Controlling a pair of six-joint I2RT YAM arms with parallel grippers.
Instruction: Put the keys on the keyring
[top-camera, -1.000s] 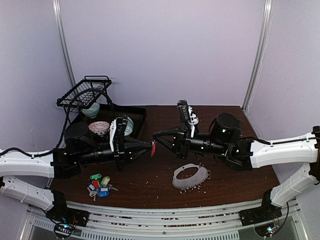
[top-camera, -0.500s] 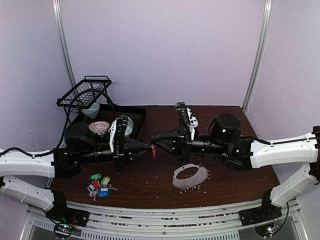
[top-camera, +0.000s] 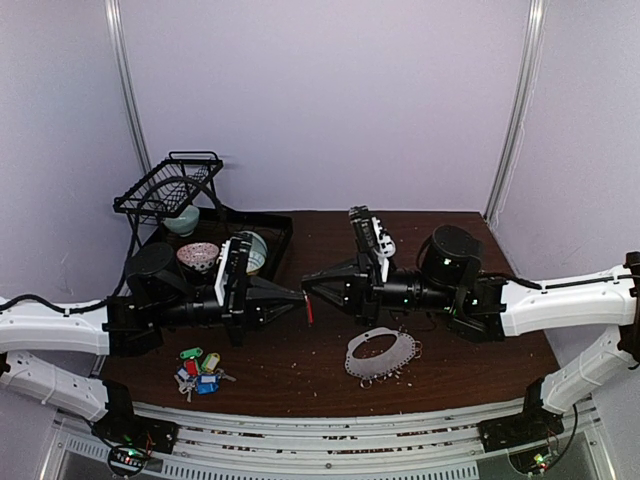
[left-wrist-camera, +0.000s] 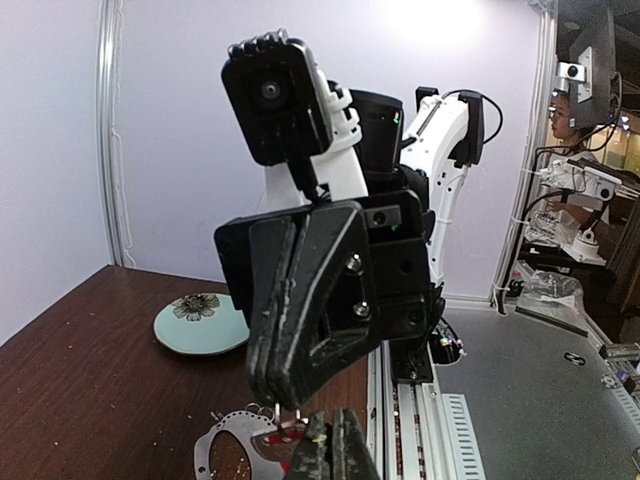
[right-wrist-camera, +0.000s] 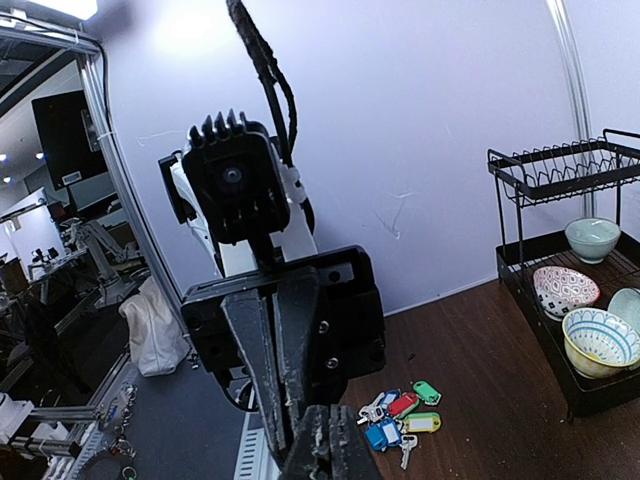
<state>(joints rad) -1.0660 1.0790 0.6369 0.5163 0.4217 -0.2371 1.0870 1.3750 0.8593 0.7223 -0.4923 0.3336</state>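
Note:
The two grippers meet tip to tip above the middle of the table. My right gripper (top-camera: 305, 284) (right-wrist-camera: 326, 450) is shut, and a small wire ring with a red-tagged key (top-camera: 309, 309) (left-wrist-camera: 277, 440) hangs from its tip. My left gripper (top-camera: 300, 297) (left-wrist-camera: 331, 450) is shut right beside that key; its fingers hide part of the tag, so I cannot tell if it grips it. The keyring (top-camera: 380, 355) (left-wrist-camera: 222, 450), a flat silver oval, lies on the table below the right arm. The other keys (top-camera: 200, 370) (right-wrist-camera: 402, 413), with green, red, blue and yellow tags, lie in a pile near the front left.
A black wire rack (top-camera: 168, 185) stands at the back left over a black tray (top-camera: 280, 228) holding several bowls (right-wrist-camera: 598, 340). A pale green flowered plate (left-wrist-camera: 200, 325) lies on the table behind the right gripper. The brown table (top-camera: 470, 350) ends at a metal rail (top-camera: 330, 430) in front.
The left gripper's jaws have closed fully beside the hanging red key. Both wrists have rolled a little, and the key has shifted slightly lower.

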